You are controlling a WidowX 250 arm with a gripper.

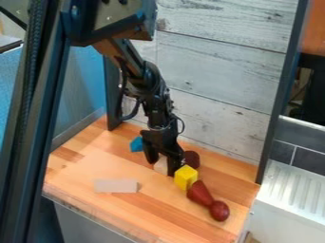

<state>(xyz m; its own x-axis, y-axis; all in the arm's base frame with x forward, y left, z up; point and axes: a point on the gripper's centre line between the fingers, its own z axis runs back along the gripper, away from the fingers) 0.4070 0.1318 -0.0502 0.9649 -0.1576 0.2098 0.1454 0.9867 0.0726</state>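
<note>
Low over the back middle of the wooden surface, the black gripper (162,165) points down with its fingers spread apart. A pale wooden block (161,166) shows between the fingertips, partly hidden by them. Close to the right finger stands a yellow block (186,177), with a dark red rounded piece (192,159) just behind it. In front of the yellow block lies a red cone-like piece (199,192), and a red ball (219,210) is at its far end. A blue block (136,144) is left of the gripper. Nearer the front left lies a flat beige block (115,185).
The wooden surface (76,178) is bounded by a whitewashed plank wall (215,85) behind and a blue panel (82,90) at left. Dark upright posts (272,118) stand at the corners. A white ribbed drainboard (295,190) lies beyond the right edge.
</note>
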